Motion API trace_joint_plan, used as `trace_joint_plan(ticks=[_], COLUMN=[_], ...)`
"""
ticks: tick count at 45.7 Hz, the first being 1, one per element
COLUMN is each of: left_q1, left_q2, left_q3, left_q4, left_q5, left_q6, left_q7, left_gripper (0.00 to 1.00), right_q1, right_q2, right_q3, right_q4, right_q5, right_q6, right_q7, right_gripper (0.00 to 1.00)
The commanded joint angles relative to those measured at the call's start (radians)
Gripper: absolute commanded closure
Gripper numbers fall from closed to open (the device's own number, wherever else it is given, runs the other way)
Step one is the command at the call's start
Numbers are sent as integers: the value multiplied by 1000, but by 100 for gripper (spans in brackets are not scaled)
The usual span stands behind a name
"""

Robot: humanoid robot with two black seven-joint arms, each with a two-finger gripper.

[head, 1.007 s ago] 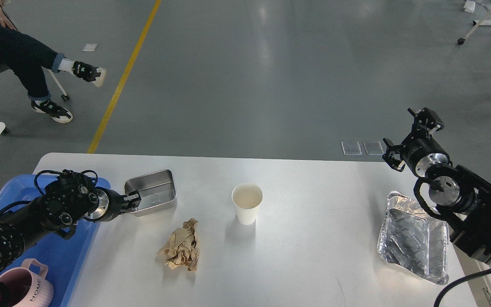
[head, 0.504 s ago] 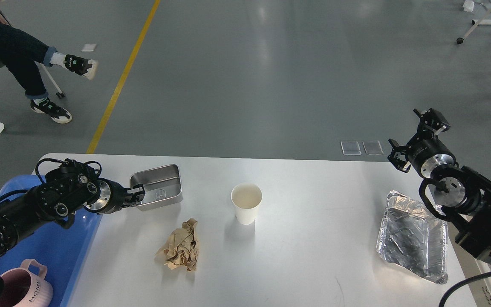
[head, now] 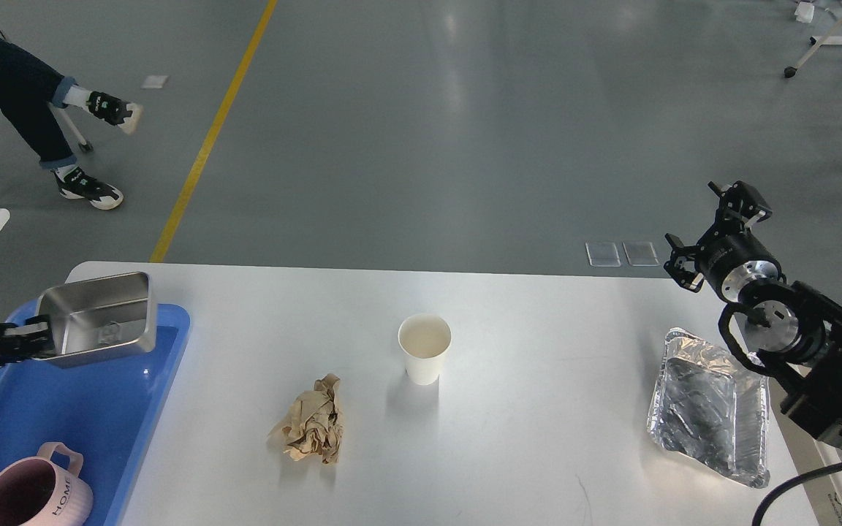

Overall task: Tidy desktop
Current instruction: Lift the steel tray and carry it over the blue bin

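Desktop [head: 538, 438]: a wide white tabletop with rounded corners, filling the lower half of the view from 7 o'clock round to 4 o'clock.
Blue tray [head: 63, 416]: sits on the desktop's left end, at about 8 o'clock.
Metal tin [head: 99, 318]: a shiny rectangular steel container, open side up, held tilted over the far end of the blue tray at 9 o'clock.
Left gripper [head: 30, 342]: at the left edge at 9 o'clock, its fingers are clamped onto the tin's near-left rim; most of the arm is out of view.
Pink mug [head: 37, 489]: stands in the near corner of the blue tray at 7 o'clock, handle pointing away, with the word HOME on its side.
Paper cup [head: 425, 347]: white, upright and open, close to the centre of the desktop.
Crumpled paper [head: 311, 420]: a brown wad lying on the desktop at about 7 o'clock from the cup, near it but apart.
Foil tray [head: 710, 405]: crinkled silver, lying flat near the desktop's right edge at 4 o'clock.
Right gripper [head: 710, 234]: raised beyond the desktop's far right corner at 3 o'clock, its fingers spread apart and holding nothing, though it is small and dark.
Seated person [head: 19, 95]: only legs and sneakers show, on the grey floor at 10 o'clock.
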Motion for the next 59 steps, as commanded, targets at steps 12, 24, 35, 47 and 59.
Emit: trace_joint_plan(ticks=[12, 24, 35, 47, 59], left_q1=[-1, 1, 7, 83, 160], left_q2=[474, 397, 106, -170, -378], left_q3=[3, 17, 70, 78, 77], left_q4=[-81, 4, 346, 613, 745], left_q5=[-12, -64, -165, -325, -420], left_q6=[-99, -38, -6, 48, 131], left_q7=[-271, -288, -281, -276, -267], left_gripper=[100, 100, 100, 100, 100], right_q1=[10, 11, 11, 11, 11], right_q2=[2, 19, 19, 18, 12], right_q3=[0, 0, -2, -3, -3], right_q4=[-1, 1, 2, 25, 42], right_q5=[-1, 1, 1, 1, 1], right_q6=[-2, -4, -4, -20, -33], right_q7=[-1, -1, -1, -1, -1], right_gripper=[0, 0, 0, 0, 0])
